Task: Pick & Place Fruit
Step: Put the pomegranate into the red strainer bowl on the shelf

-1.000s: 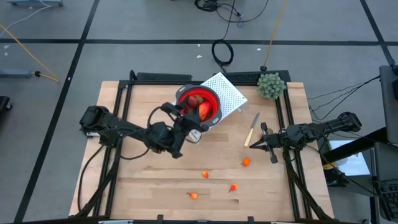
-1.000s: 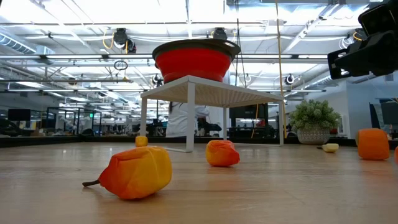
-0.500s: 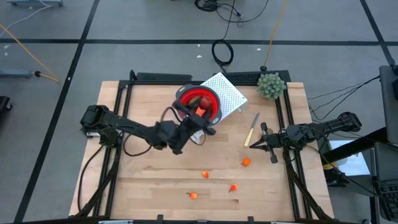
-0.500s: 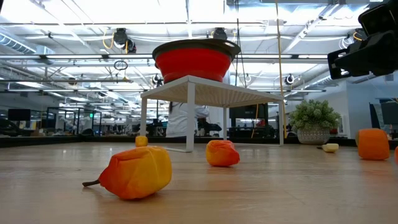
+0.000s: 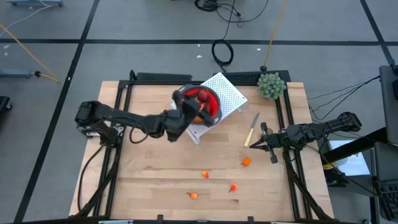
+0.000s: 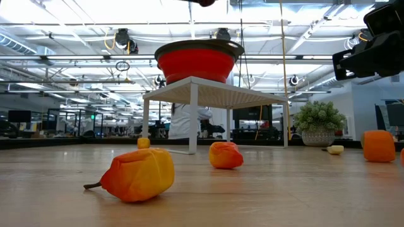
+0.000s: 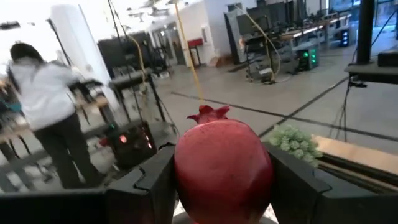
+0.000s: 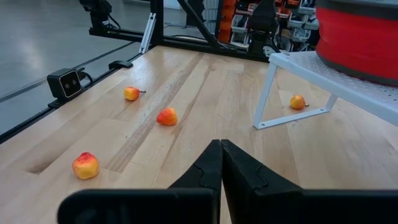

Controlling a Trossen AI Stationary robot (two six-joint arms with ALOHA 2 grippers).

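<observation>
Left hand (image 5: pixel 200 99), poised over the red bowl (image 5: pixel 212 107), part-open and clamped on a dark red pomegranate (image 7: pixel 222 167); the left wrist view shows a finger (image 7: pixel 155 186) pressed to each side of the fruit and its crown upward, detail which the high view reduces to a red ball (image 5: pixel 203 95) above the bowl. The wrist camera looks out across the room, not into the bowl. The bowl stands on a white perforated stand (image 5: pixel 227 93) at the back of the counter (image 5: pixel 149 180).

Right hand (image 5: pixel 265 144), fingers pressed together and empty, waits near the pale-handled knife (image 5: pixel 251 130).

Four small orange fruits (image 5: pixel 246 162) lie on the front of the counter. The low view enlarges them (image 6: pixel 137 174) but cuts the left hand off at its upper edge, leaving only a dark sliver. A person (image 7: pixel 46 118) stands beyond the counter, seen blurred.
</observation>
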